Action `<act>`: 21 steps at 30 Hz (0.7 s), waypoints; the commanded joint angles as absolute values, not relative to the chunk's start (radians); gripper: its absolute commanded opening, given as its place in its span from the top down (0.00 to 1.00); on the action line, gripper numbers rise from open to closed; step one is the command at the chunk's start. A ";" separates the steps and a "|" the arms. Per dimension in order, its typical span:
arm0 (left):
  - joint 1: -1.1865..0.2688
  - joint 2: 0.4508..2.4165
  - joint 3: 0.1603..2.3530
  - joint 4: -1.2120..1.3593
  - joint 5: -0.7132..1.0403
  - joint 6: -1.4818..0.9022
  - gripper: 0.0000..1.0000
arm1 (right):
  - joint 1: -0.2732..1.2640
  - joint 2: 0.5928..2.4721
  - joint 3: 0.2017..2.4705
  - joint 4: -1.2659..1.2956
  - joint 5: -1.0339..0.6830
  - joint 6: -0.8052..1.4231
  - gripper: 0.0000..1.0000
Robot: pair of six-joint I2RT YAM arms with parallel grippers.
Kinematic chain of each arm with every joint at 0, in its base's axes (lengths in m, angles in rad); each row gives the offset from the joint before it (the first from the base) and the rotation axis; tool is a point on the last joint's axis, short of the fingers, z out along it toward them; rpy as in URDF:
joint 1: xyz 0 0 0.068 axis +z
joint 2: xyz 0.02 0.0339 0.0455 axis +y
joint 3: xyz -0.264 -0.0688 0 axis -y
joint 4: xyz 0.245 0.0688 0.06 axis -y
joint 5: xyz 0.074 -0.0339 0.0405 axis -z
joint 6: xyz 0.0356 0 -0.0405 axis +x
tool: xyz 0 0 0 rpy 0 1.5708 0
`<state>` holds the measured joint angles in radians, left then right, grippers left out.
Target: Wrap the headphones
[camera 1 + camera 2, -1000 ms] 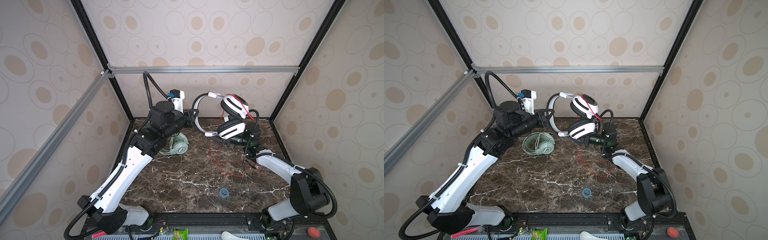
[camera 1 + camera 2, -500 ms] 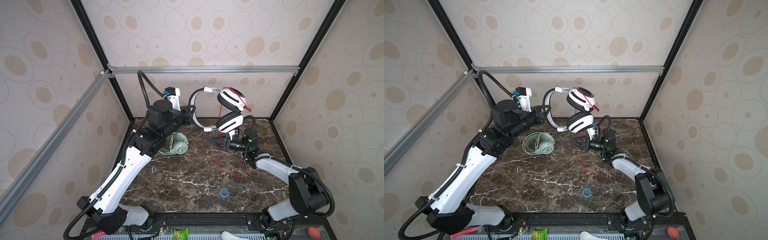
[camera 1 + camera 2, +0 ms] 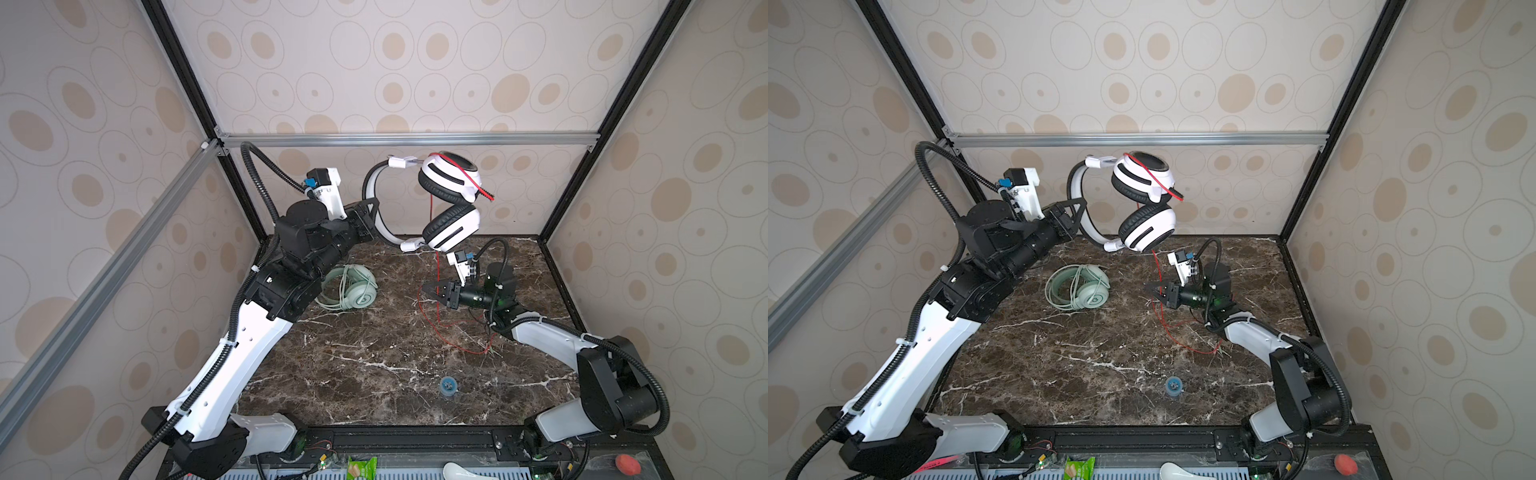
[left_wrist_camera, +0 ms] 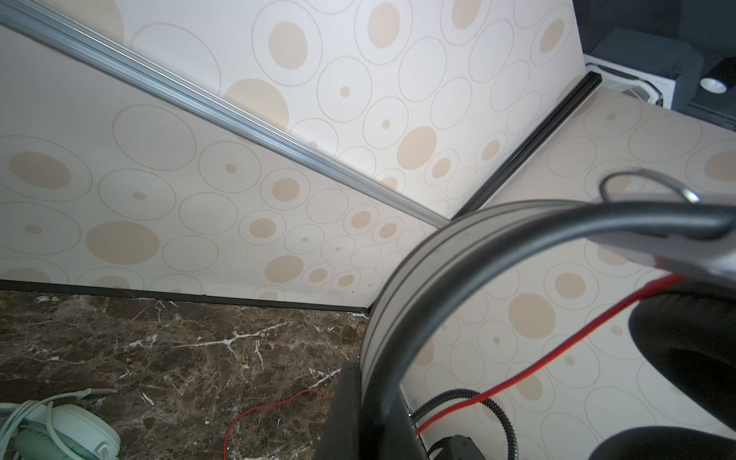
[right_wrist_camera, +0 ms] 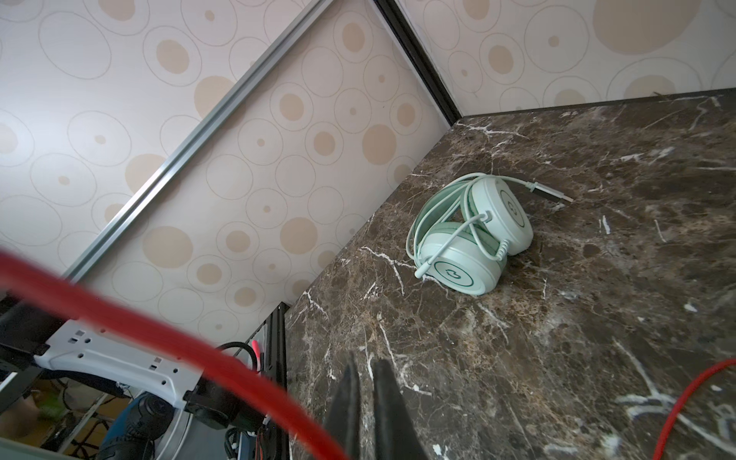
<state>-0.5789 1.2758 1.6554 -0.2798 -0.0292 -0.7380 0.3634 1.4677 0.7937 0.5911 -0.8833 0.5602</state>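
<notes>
My left gripper is shut on the headband of the white-and-black headphones and holds them in the air at the back. Their red cord loops over the upper ear cup, hangs down and coils on the table. My right gripper is well above the table below the ear cups, shut where the cord crosses its fingers. The pinch point is hidden in the right wrist view. The mint green headphones lie wrapped at the back left.
A small blue round object lies on the marble table near the front. Patterned walls and black frame posts close in three sides. A silver rail crosses the back wall above the lifted headset.
My left arm raised the white-and-black headphones higher. My right gripper dropped a little from beside the lower ear cup and closed from half open to shut.
</notes>
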 commanded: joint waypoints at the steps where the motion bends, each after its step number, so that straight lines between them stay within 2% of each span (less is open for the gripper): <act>1: -0.568 1.242 1.656 -0.144 -0.142 -0.811 1.00 | 0.374 1.388 0.774 0.494 -0.839 0.501 1.00; 11: -0.568 1.235 1.546 -0.085 -0.316 -0.842 1.00 | 0.432 1.187 0.798 -0.011 -0.663 0.222 1.00; 21: -0.568 1.246 1.478 -0.134 -0.473 -0.865 1.00 | 0.584 0.981 0.832 -0.329 -0.502 0.055 1.00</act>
